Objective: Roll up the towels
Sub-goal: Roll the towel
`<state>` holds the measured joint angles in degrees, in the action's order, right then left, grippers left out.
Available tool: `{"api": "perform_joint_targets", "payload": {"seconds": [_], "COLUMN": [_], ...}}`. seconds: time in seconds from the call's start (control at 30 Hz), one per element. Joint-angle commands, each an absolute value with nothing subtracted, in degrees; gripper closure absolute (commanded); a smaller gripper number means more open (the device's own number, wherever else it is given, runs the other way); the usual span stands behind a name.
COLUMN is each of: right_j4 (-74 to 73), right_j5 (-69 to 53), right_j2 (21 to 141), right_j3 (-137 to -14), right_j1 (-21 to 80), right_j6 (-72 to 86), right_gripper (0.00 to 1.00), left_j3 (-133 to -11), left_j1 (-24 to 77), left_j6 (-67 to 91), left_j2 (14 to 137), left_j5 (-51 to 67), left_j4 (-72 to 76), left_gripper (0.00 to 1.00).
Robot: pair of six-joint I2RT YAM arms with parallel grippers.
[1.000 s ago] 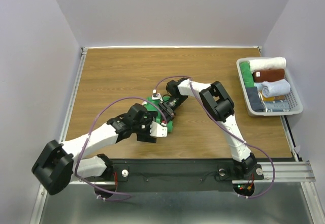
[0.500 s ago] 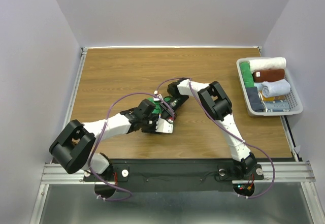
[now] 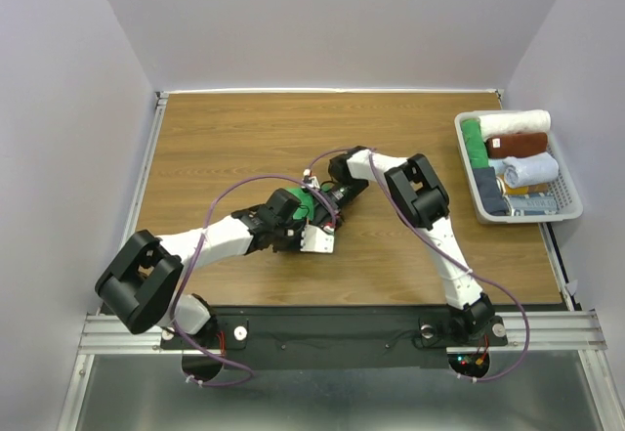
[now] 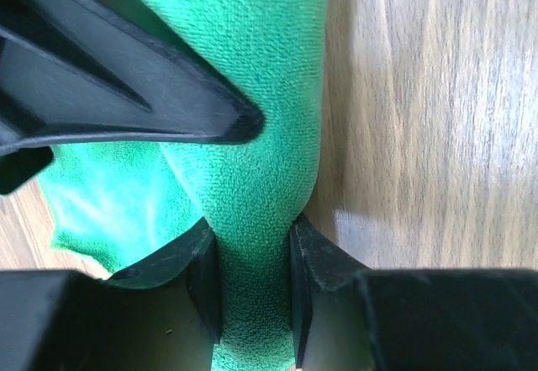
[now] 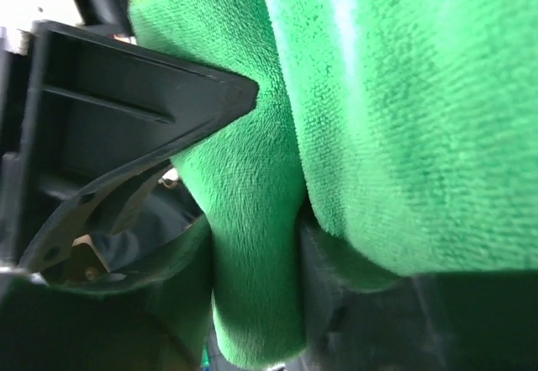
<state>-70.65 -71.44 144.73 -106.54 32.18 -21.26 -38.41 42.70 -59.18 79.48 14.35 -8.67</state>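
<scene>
between left gripper [image 4: 252, 245] and right gripper [image 5: 256, 249] fingers: bright green soft cloth towel [image 4: 269, 93], clamped by both, bunched smaller than before.

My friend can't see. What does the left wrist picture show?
The left gripper pinches a fold of green towel, seen very close up. The wooden table shows on the right.

Both arms reach inward, left pincer [image 4: 252, 241] and right pincer [image 5: 252, 249] each clamped on green towel [image 4: 269, 68].
</scene>
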Motion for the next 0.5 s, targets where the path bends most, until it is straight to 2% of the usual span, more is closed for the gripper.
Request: {"api": "perform_joint_targets", "payload": {"seconds": [0.0,0.03,0.07,0.13,0.33,0.47], "right_j4": [-68.5,-68.3,-68.2,-67.4,-63.6,-59.5], "right_j5": [-69.5,-70.0,-70.3,-70.0,-66.5,-61.4], "right_j2": [143.0,142.3,141.7,139.4,132.8,124.0], "right_j3": [-108.5,-108.6,-108.8,-110.1,-113.1,-110.3], "right_j1": [27.3,27.2,27.2,26.0,19.6,14.3], "right_j6": [-20.0,-20.0,-19.8,-18.9,-13.4,-13.6], "right_gripper": [0.49,0.36,0.27,0.23,0.23,0.27], "left_j3": [-39.4,-39.9,-40.3,-41.5,-44.5,-50.3], "left_j1": [42.9,42.9,42.8,42.6,39.8,35.2], "left_j6": [-56.8,-56.7,-56.7,-57.1,-57.5,-58.4], "left_j2": [81.4,82.1,83.5,85.1,87.7,92.9], "left_j5": [18.2,18.8,19.5,21.3,25.6,30.4], "left_j4": [-23.4,-23.7,-24.3,-25.6,-28.8,-34.5], "left_gripper": [0.86,0.87,0.88,0.90,0.92,0.91]}}
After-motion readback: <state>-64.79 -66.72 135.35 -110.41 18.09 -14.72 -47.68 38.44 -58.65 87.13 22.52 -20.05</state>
